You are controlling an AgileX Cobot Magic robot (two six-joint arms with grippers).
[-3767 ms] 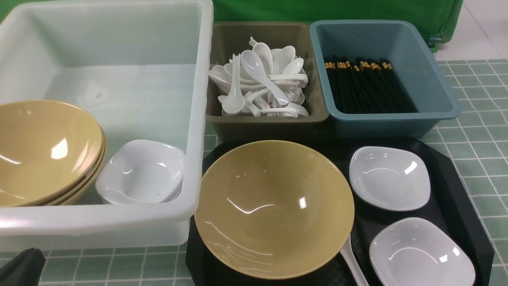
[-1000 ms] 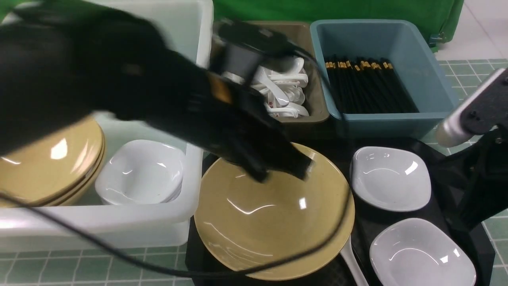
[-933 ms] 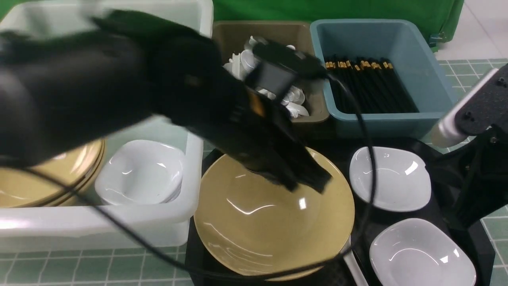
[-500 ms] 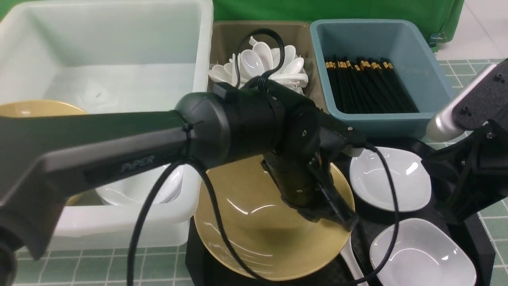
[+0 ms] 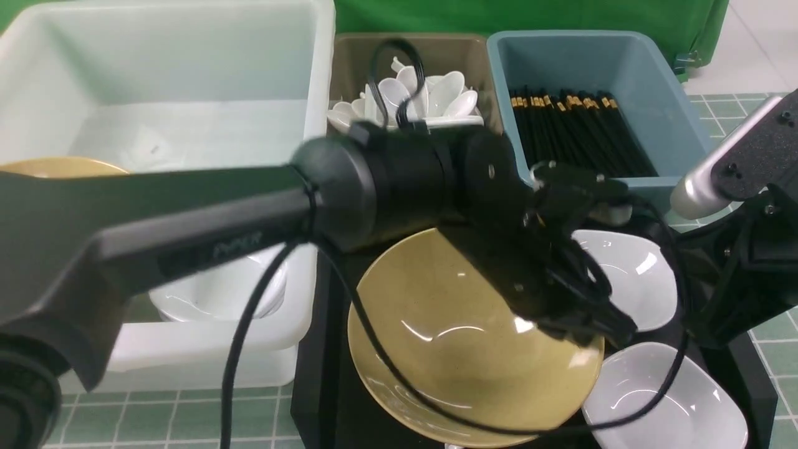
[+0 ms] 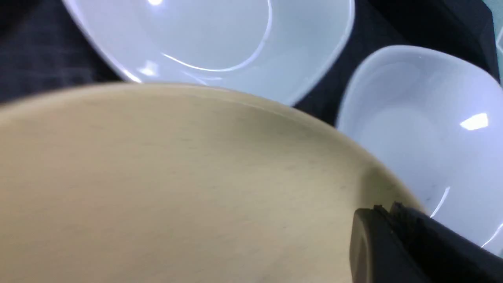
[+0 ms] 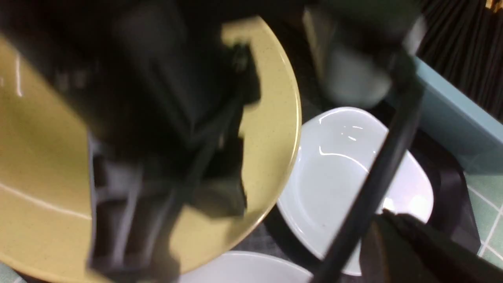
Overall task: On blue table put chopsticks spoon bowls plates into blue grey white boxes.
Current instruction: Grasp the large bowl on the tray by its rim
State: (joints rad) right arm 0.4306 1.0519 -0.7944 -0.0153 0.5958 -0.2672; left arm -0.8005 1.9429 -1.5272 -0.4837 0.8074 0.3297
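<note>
My left gripper (image 5: 597,327) reaches across from the left and is shut at the right rim of a tan bowl (image 5: 461,337), which sits tilted over the black tray (image 5: 321,349). In the left wrist view the bowl (image 6: 177,184) fills the lower left and the gripper (image 6: 387,210) sits at its edge. Two white plates (image 5: 639,280) (image 5: 661,399) lie just right of the bowl. My right gripper (image 7: 387,216) is shut and empty above the far plate (image 7: 346,173). Chopsticks (image 5: 580,137) fill the blue box (image 5: 679,131). Spoons (image 5: 446,93) fill the grey box (image 5: 349,62). No loose spoon shows.
The white box (image 5: 312,125) at the left holds stacked tan bowls (image 5: 56,167) and white dishes (image 5: 218,293). My left arm (image 5: 187,212) and its cable span the view. My right arm (image 5: 742,287) stands at the tray's right edge on the blue table (image 5: 735,118).
My left gripper swept in from the left, came to the bowl's right rim and pushed the bowl right, over the plates' edges. My right arm came in at the right and is now still.
</note>
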